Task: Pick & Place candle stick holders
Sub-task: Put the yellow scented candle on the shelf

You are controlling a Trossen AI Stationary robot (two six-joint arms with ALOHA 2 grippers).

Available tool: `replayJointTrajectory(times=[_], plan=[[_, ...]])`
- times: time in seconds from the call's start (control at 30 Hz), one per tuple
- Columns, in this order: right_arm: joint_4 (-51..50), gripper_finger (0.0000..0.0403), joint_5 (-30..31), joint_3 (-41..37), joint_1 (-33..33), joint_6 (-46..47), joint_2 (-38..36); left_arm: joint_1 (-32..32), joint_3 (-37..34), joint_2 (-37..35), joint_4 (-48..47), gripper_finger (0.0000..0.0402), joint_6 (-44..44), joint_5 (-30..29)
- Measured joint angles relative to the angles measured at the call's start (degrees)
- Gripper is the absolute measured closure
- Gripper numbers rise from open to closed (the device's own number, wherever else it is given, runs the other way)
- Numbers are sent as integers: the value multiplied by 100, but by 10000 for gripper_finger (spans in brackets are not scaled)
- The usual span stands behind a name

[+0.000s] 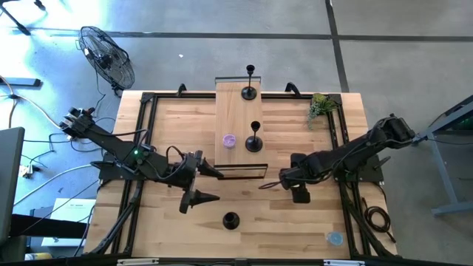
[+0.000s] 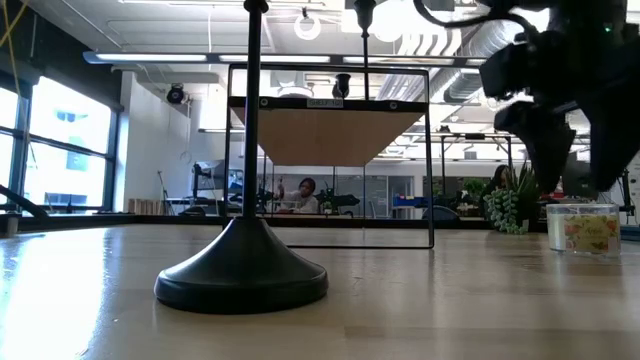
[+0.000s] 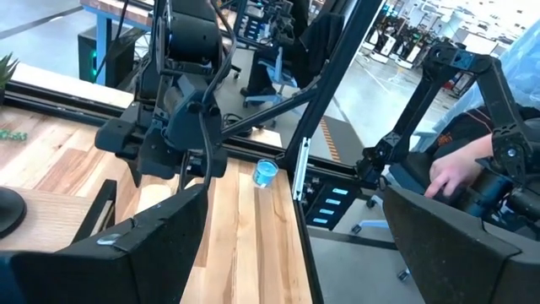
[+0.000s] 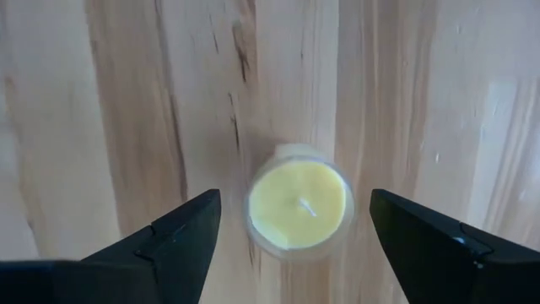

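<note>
Right wrist view: released right end effector (image 4: pixel 291 245) straddles a glass jar (image 4: pixel 298 207) holding a yellow candle (image 4: pixel 299 201).

The floor (image 1: pixel 295 44) is grey concrete with dark lines across it. A black fan (image 1: pixel 107 55) stands on it near the light wood counter (image 1: pixel 170 125). Cables (image 1: pixel 22 96) lie beside it. In the low view, big windows (image 2: pixel 60 150) let in daylight, and lamps (image 2: pixel 308 25) and pipes (image 2: pixel 470 40) hang from the white ceiling. A person (image 2: pixel 305 195) sits far back.

The near candle stick holder (image 2: pixel 245 250) loses its top to the low view's edge — the yellow candle (image 4: pixel 297 207) shows blurred in the right wrist view.
</note>
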Motion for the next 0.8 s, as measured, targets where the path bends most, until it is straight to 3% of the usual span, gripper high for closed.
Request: replayJointTrajectory(times=[0.2,0.43,0.8], plan=[[69,102,242,-23,-4,-32,-1,0,0,0,2,50,-2,0],[78,102,-406,-23,-2,-58,0,0,0,0,4,50,-2,-4],[82,102,-56,-23,-4,-144,-1,0,0,0,4,50,-2,-4]])
